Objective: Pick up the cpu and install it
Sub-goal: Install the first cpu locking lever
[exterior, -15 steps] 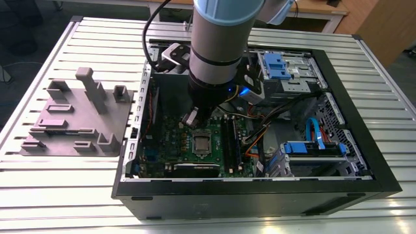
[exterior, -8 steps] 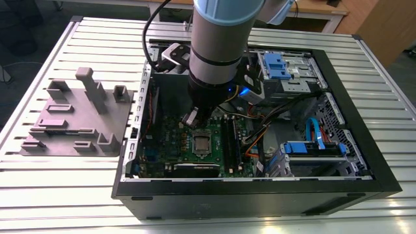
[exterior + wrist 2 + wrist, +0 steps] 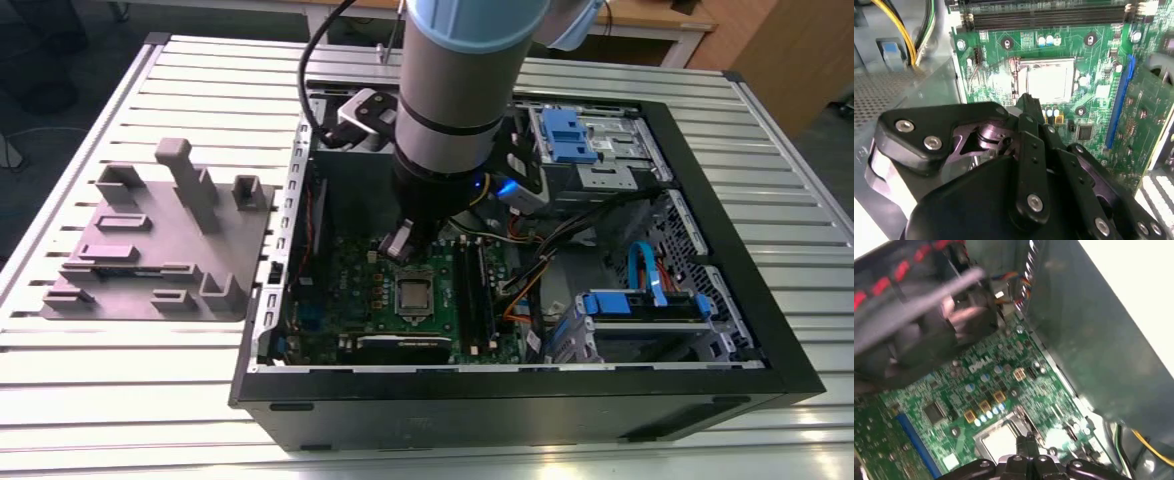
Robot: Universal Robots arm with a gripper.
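Note:
The cpu (image 3: 411, 293) is a small silvery square lying flat in the socket on the green motherboard (image 3: 344, 290) inside the open computer case. It also appears in both wrist views, as a pale square inside the metal socket frame (image 3: 1048, 82) (image 3: 998, 439). My gripper (image 3: 399, 248) hangs just above the board, a little beyond the socket's far edge. In both wrist views its black fingertips (image 3: 1027, 101) (image 3: 1029, 439) are pressed together with nothing between them, at the edge of the socket frame.
The black case (image 3: 721, 300) surrounds the board, with blue drive brackets (image 3: 638, 300), cables (image 3: 561, 240) and memory slots (image 3: 470, 290) on the exterior view's right. A grey fixture plate (image 3: 147, 250) with upright posts lies on the slatted table (image 3: 107, 400) on the left.

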